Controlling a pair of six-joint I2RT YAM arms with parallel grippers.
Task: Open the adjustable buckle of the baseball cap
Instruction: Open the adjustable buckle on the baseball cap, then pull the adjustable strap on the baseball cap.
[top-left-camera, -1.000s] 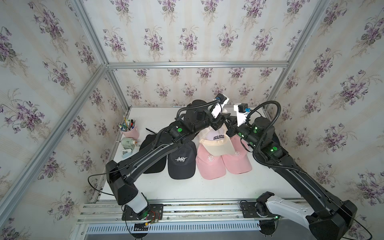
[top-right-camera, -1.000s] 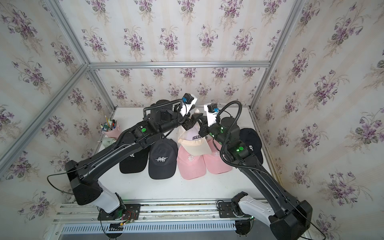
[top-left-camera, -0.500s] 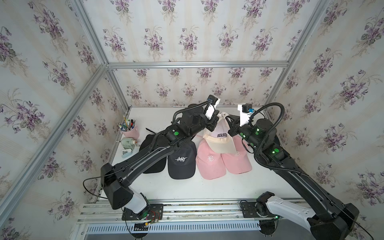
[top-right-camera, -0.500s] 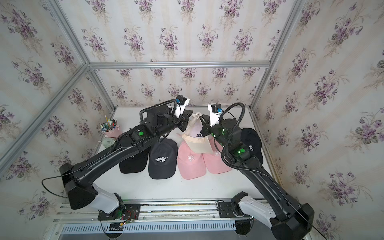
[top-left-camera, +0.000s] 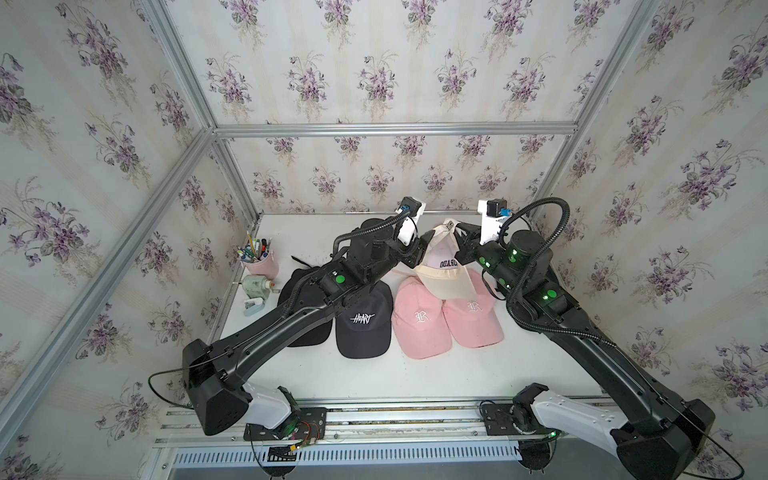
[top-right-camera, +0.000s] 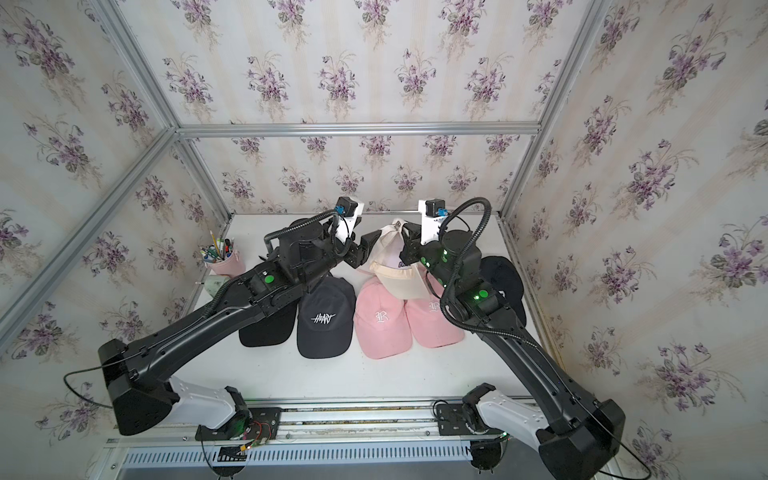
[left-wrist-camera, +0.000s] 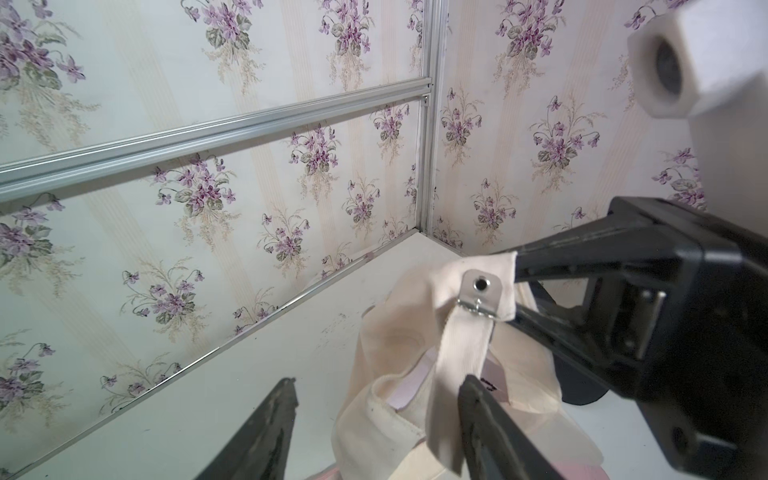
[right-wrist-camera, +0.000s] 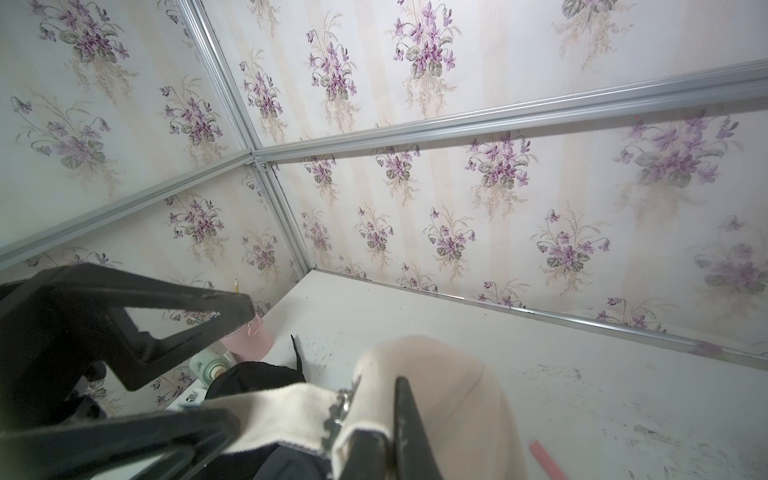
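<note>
**Enclosure.** Three walls (top-left-camera: 374, 62) papered with purple flower sprays surround the work area. Aluminium frame bars (top-left-camera: 395, 129) run along the corners and across the back wall.

**Surface.** The white table (top-left-camera: 415, 378) meets the walls at its back and side edges. Its front edge ends at a metal rail (top-left-camera: 395, 415) that carries both arm bases. Bare table shows between the row of caps and the rail, and behind the grippers up to the back wall. The side walls stand close to each arm's elbow.

**Arms.** The left arm (top-left-camera: 291, 328) and the right arm (top-left-camera: 582, 345) reach inward and meet over the rear centre of the table.

**Items on the table.** From the robot's left:
- a black cap (top-left-camera: 307, 299), partly under the left arm
- a black "HEART" cap (top-left-camera: 363, 320)
- two pink caps (top-left-camera: 419, 324)
- another black cap (top-right-camera: 505, 274), behind the right arm

A pink pen cup (top-left-camera: 262, 266) stands at the left edge.

**Task item.** The cream cap (top-left-camera: 442, 266) hangs raised between the grippers, with its brim over the pink caps.

**Tools.** The right gripper (top-left-camera: 459, 235) is clamped on the cloth strap (left-wrist-camera: 457, 365) just beside the metal buckle (left-wrist-camera: 478, 297). The left gripper (left-wrist-camera: 378, 382) has its jaws spread and holds nothing. The strap lies against one finger (left-wrist-camera: 478, 415).
</note>
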